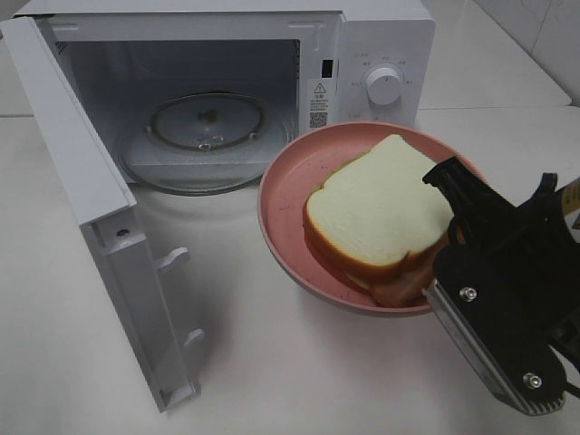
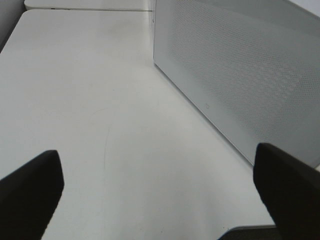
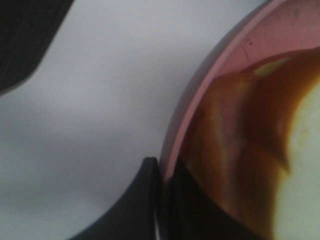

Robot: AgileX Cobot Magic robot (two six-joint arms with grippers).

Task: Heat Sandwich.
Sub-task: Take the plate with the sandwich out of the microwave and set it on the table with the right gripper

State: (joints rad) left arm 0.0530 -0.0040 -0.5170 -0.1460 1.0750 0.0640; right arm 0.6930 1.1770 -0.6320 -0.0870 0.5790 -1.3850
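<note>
The white sliced-bread sandwich with tan crust [image 1: 381, 213] is lying on the round pink plate [image 1: 288, 186], which is held up above the white table [image 1: 299, 362] just in front of the white microwave oven [image 1: 381, 54]. The microwave's white door [image 1: 109, 245] is standing wide open, showing the round glass turntable [image 1: 195, 149] inside. The right end effector [image 3: 161, 192] is pinching the plate's rim, its fingers closed on either side of the edge beside the sandwich. The left end effector [image 2: 160, 192] is hovering over bare table next to the microwave's open door, its black fingers [image 2: 30, 192] spread wide and holding nothing.
</note>
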